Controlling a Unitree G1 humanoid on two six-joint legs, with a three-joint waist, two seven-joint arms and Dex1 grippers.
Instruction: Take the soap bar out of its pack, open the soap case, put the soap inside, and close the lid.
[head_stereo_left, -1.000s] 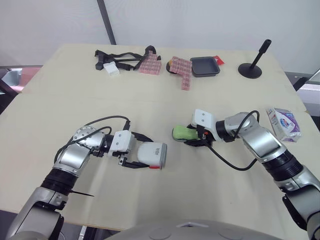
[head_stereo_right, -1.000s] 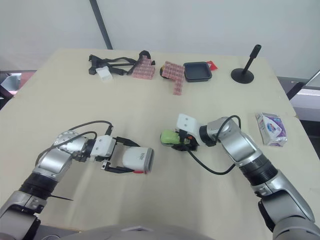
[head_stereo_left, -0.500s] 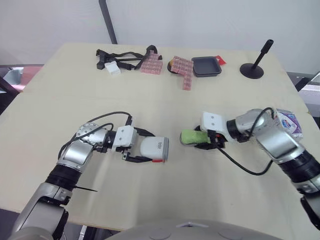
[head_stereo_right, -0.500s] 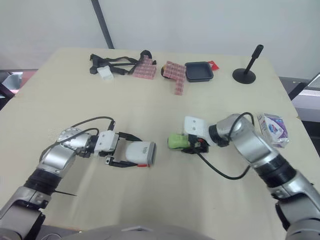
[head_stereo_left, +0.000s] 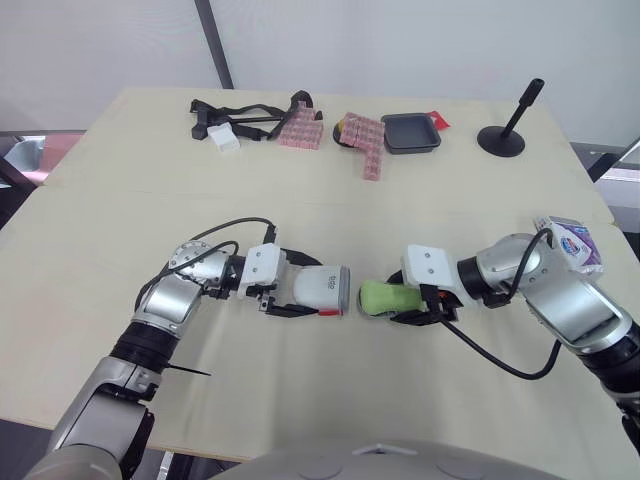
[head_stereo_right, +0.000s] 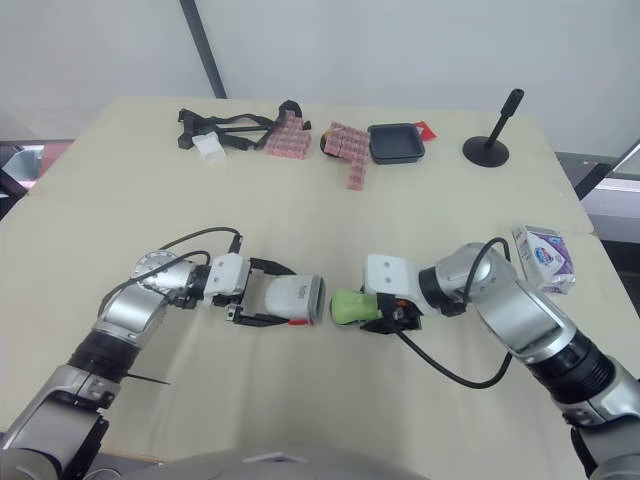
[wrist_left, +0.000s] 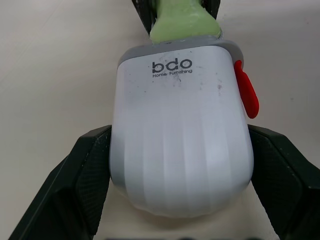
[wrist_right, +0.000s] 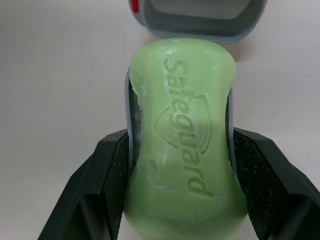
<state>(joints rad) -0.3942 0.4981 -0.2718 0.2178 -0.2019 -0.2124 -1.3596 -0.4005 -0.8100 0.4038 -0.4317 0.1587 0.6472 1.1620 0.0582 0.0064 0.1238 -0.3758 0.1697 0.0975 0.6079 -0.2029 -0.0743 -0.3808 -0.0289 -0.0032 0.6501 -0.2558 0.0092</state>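
Observation:
My left gripper (head_stereo_left: 312, 291) is shut on the white soap case (head_stereo_left: 320, 289), which lies on its side just above the table with its grey-rimmed open mouth facing right and a red latch (wrist_left: 246, 93) on one side. The right gripper (head_stereo_left: 393, 301) is shut on the green soap bar (head_stereo_left: 381, 297), which points left at that mouth. A narrow gap separates the soap's tip from the case rim. In the right wrist view the embossed soap (wrist_right: 184, 135) sits between the black fingers (wrist_right: 102, 185), with the case opening (wrist_right: 200, 17) just ahead. The soap pack (head_stereo_left: 569, 246) lies at the right.
Along the table's far side lie black straps with a white block (head_stereo_left: 226, 124), pink checked pieces (head_stereo_left: 366, 144), a black tray (head_stereo_left: 410, 132) and a black stand (head_stereo_left: 509, 126). The table's right edge runs close to the soap pack.
Both grippers have moved to the right. The case has travelled right and so has the soap, and the already narrow gap between them has shrunk slightly.

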